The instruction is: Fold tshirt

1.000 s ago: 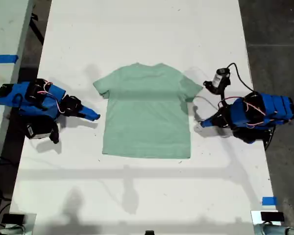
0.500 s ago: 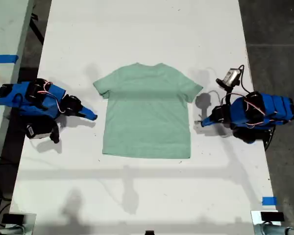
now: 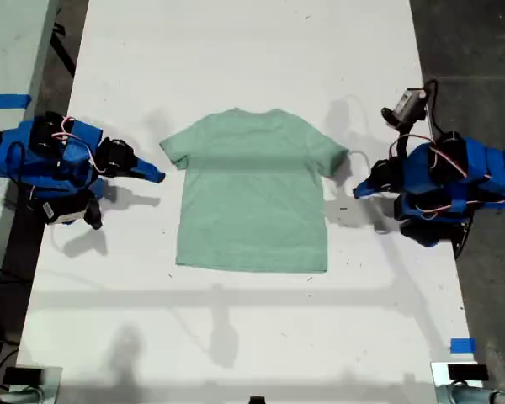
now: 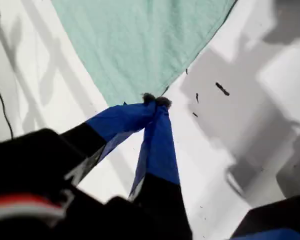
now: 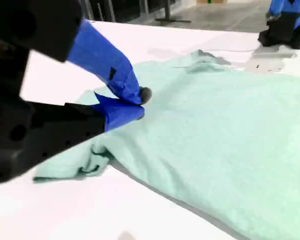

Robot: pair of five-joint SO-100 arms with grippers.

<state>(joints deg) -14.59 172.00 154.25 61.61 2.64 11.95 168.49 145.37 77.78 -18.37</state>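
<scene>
**A:** ok so from the exterior view's left, my second gripper [image 3: 158, 177] sits just beside a sleeve of the tshirt [image 3: 252, 194]. Clenched?

**B:** yep. Its wrist view shows the blue tips pinched together over that sleeve, with no cloth caught that I can see. The overhead shows none caught either.

**A:** the shirt's spread flat mid-table [image 3: 236, 50].

**B:** at the exterior view's right, my first gripper [image 3: 358, 190] is clamped on nothing too, tips near the shirt's edge.
</scene>
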